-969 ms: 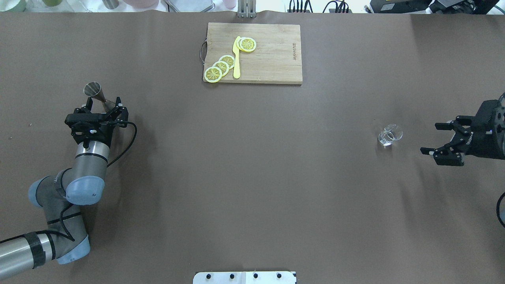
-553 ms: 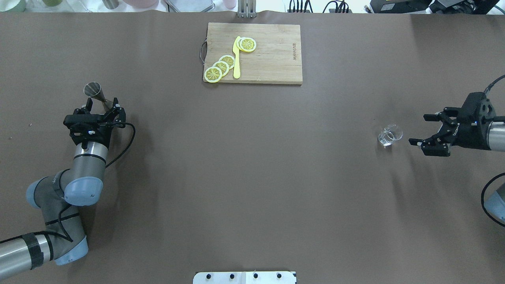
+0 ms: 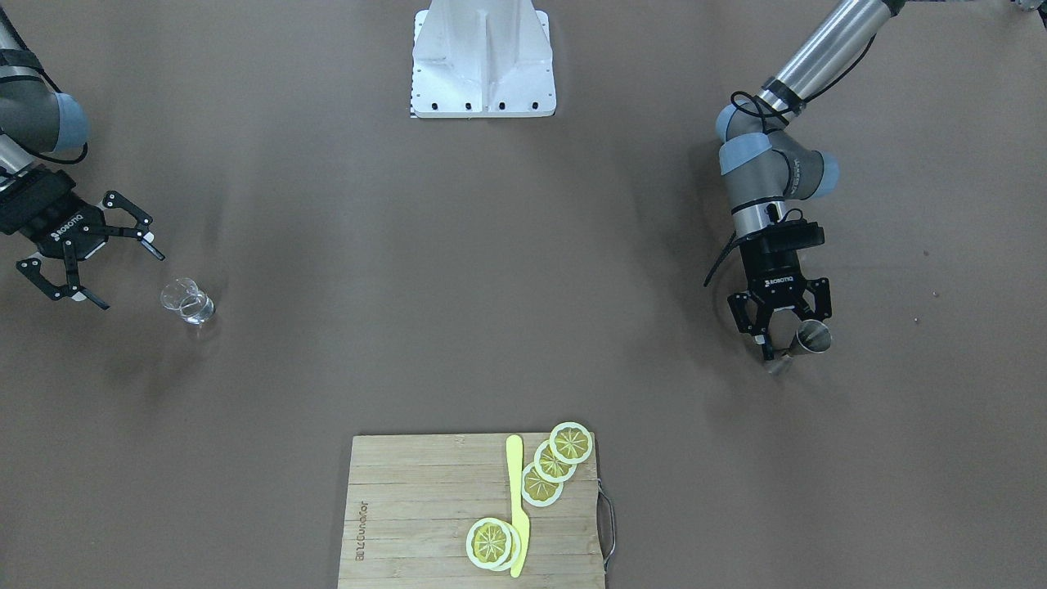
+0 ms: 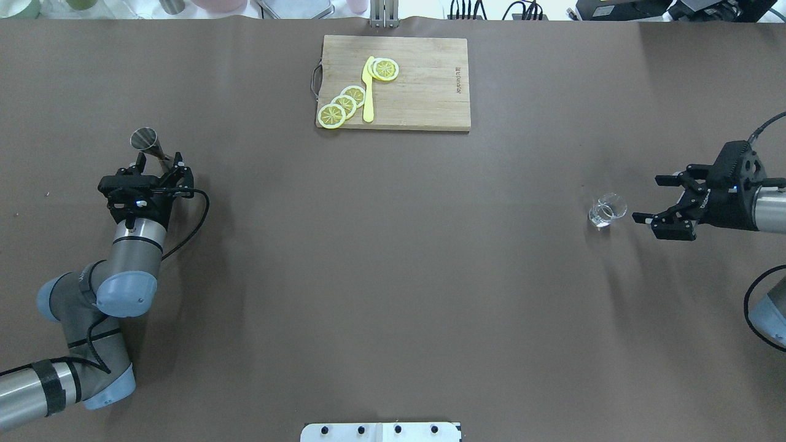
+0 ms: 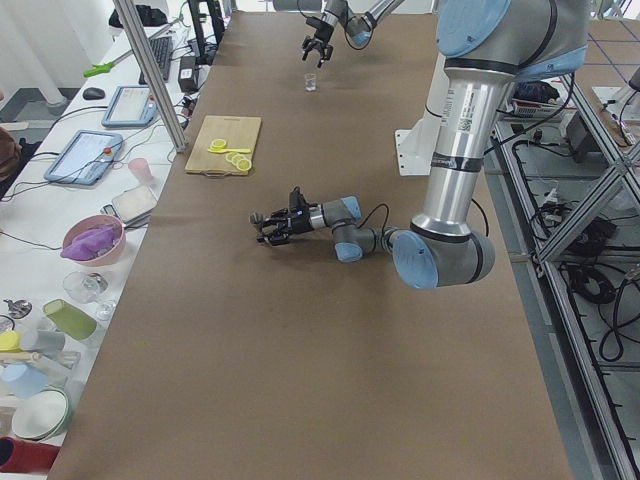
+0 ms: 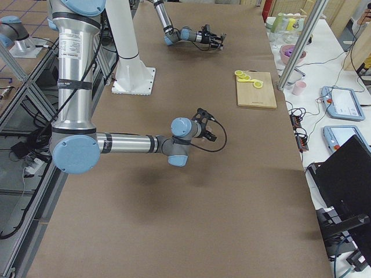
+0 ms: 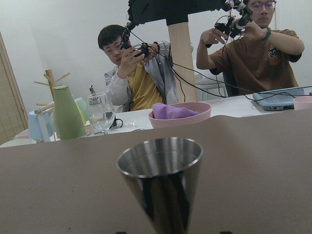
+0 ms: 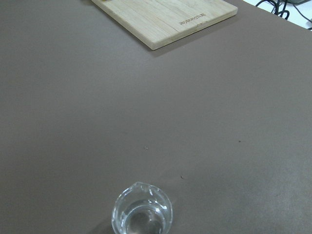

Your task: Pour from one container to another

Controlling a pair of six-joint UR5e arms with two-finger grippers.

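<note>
Your left hand sits low over the left part of the worktop with its fingers apart, one on each side of the jigger. The jigger stands upright between them, and the left wrist view shows its upper cone low in the middle with the open mouth up. You cannot tell from these views whether the fingers touch the metal.

Your right hand is over on the right part of the worktop, fingers spread wide and aimed at the cup. The cup stands upright just ahead of the fingertips — near them, not between them and not touched. In the right wrist view it sits at the bottom edge, with its pinched lip turned away from the hand. Cup and jigger are well apart, at opposite ends of the worktop.

At the far edge, in the middle, lies a wooden board. On it are lemon slices and a yellow knife: a short overlapping row just beside the knife on one side, and more at its tip on the other.

Beyond the worktop, the left wrist view shows two seated people, each holding a device up in both hands, and a pink bowl in front of them.
</note>
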